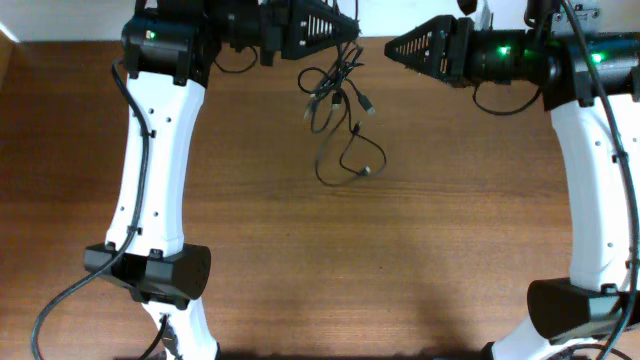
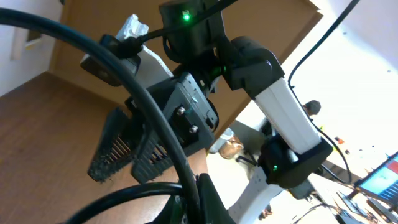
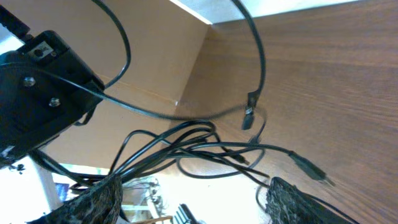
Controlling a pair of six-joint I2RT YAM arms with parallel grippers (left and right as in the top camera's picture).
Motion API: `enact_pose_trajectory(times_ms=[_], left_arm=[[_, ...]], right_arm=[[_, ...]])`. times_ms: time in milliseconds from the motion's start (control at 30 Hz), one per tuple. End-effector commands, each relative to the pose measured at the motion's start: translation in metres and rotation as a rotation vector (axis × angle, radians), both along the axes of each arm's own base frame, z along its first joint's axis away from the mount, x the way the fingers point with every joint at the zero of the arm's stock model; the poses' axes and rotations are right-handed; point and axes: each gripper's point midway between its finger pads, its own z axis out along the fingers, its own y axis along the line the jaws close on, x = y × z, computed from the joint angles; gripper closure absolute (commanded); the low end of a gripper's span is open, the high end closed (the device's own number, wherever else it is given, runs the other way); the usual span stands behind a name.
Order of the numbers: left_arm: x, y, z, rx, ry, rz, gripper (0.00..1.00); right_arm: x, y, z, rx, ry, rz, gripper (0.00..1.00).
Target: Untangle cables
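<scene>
Cables (image 1: pixel 333 88): thin black cords in a loose knot near the far edge of the wood table (image 1: pixel 300 250), about mid-width, btw the two arms. Overhead view: the tight clump sits farthest back, w/ one long strand trailing toward the near side into an open loop (image 1: pixel 319 162). A silver-tipped plug (image 1: pixel 368 103) sticks out on the R side.

L gripper (image 1: pixel 352 38) reaches in from the left side, fingers together. A strand runs up to its tip, so it looks clamped on the cables, tho the L wrist view doesn't show the pinch itself. R gripper (image 1: pixel 392 46) points at the clump from the other side, near it but not touching. R wrist view: its fingers (image 3: pixel 99 199) stand wide apart w/ nothing clamped. The cables (image 3: pixel 186 140) fan out ahead of them, w/ a hanging plug (image 3: pixel 249 117) at one strand's end.

Step in hand, as I read it: L anchors one strand while R, empty, lines up its next grab. Most of the job looks undone, since the clump isn't separated yet.

Next move calls for R to choose a single strand or plug at the clump's edge, not the crossing pile. It should close on that, then draw away from L slowly so loops slide out rather than cinch. Risk: catching two cords at once would tighten the knot.
</scene>
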Motion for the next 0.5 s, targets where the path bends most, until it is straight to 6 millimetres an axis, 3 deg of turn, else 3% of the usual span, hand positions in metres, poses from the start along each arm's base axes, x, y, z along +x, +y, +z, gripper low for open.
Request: enact_pose_trajectory(times_ms=[0,300,467], left_arm=[[0.007,-0.001,-0.002,0.016,-0.012,0.045,1.0],[0.006,-0.005,-0.006,0.029,0.011,0.049,1.0],[0.005,-0.005,-0.007,0.033,0.028,0.048,1.0]], right_arm=[[-0.005,0.019,-0.004,0.052,0.032,0.089,0.25],[0.007,0.065,-0.022,0.112,0.08,0.192,0.24],[0.016,0.067,-0.011,0.141,0.048,0.175,0.2]])
